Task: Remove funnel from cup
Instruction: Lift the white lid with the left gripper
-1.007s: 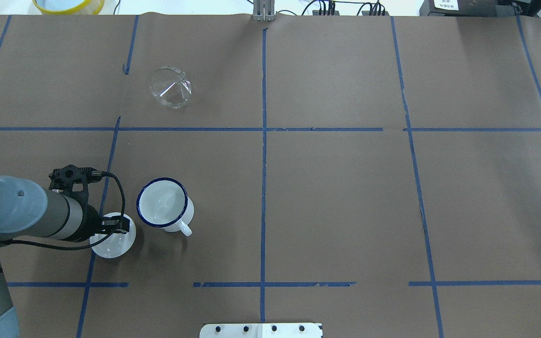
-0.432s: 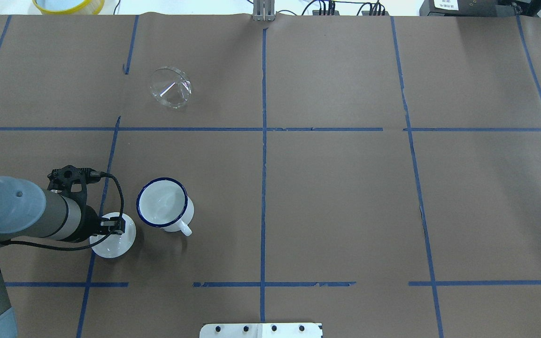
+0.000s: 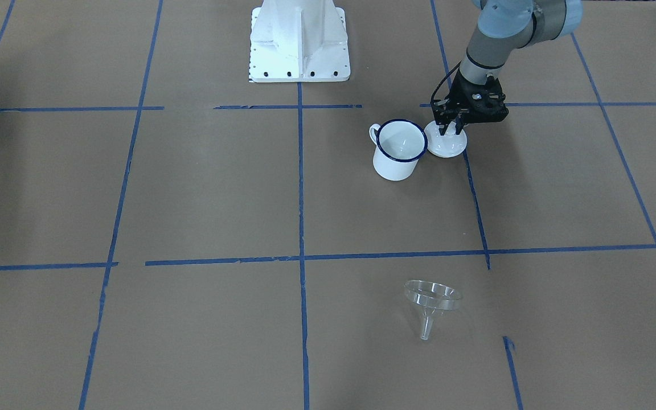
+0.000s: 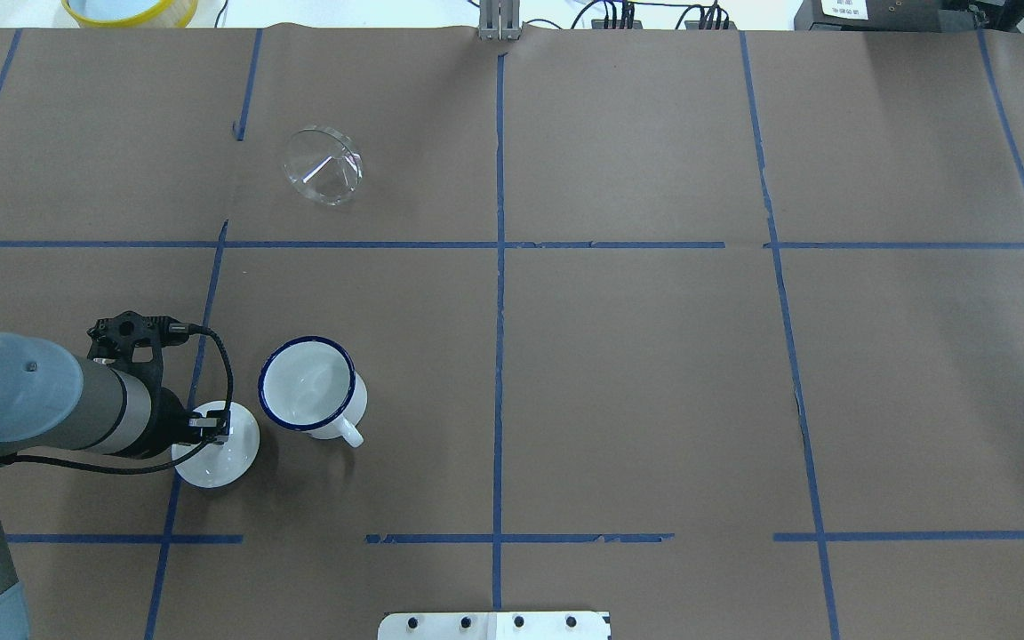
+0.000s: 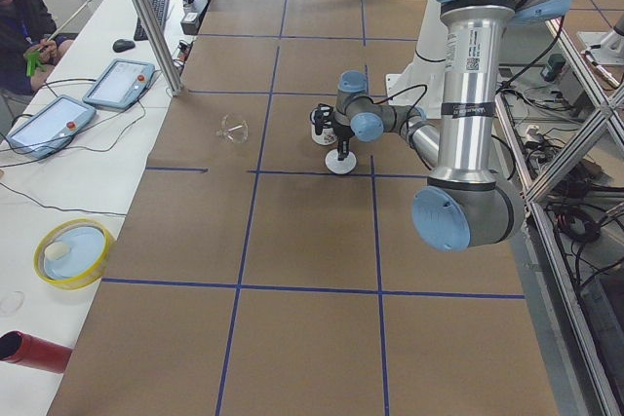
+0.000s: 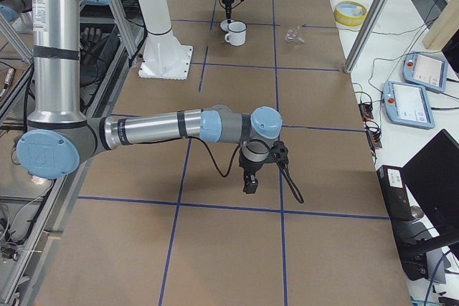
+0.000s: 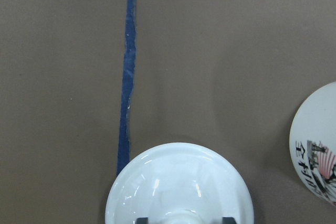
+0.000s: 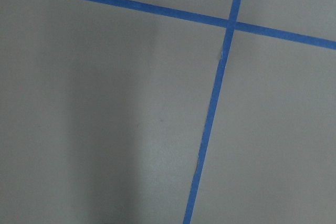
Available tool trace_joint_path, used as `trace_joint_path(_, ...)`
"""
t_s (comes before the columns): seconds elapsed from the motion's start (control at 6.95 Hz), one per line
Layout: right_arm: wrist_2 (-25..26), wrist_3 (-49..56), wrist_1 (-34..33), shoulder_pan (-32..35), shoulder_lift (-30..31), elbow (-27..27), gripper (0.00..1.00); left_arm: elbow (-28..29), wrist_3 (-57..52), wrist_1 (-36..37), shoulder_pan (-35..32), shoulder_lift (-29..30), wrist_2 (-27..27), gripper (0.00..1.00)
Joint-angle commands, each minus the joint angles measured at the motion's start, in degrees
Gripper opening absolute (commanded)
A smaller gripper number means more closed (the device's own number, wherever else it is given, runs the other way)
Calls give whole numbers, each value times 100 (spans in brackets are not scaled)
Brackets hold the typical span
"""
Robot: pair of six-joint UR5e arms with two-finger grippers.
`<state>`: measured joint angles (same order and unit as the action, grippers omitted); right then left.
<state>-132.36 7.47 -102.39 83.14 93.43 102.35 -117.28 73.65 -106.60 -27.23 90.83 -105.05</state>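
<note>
While left pincer (image 3: 449, 130) pinches glossy domed lid (image 3: 446, 146), clear conical funnel (image 3: 430, 302) lies apart.

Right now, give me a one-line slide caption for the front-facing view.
Left end effector over the white knobbed lid beside the empty enamel mug; clear funnel lies apart on the table.

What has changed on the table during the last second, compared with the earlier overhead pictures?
Very little. The left gripper closed partway, its fingers either side of the knob of the white lid, which seems nudged only a trace. The cup and the funnel, lying apart from it on the table, stayed in place.
</note>
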Motion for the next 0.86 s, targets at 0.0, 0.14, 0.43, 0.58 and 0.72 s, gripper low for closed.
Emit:
trace_joint_path(0.0, 0, 0, 0, 0, 0, -5, 100, -686, -35, 43, -80, -491, -25, 0)
trace_joint_path(0.14, 0, 0, 0, 0, 0, 4, 100, -1222, -35, 43, -81, -922, -33, 0)
trace_joint_path(0.43, 0, 0, 0, 0, 0, 4, 100, -1666, -27, 104, -378, -980, -121, 0)
trace_joint_path(0.58, 0, 0, 0, 0, 0, 4, 100, -1614, -26, 365, -510, -675, -278, 0)
trace_joint_path(0.72, 0, 0, 0, 0, 0, 4, 100, -1579, -26, 1029, -564, -115, -280, 0)
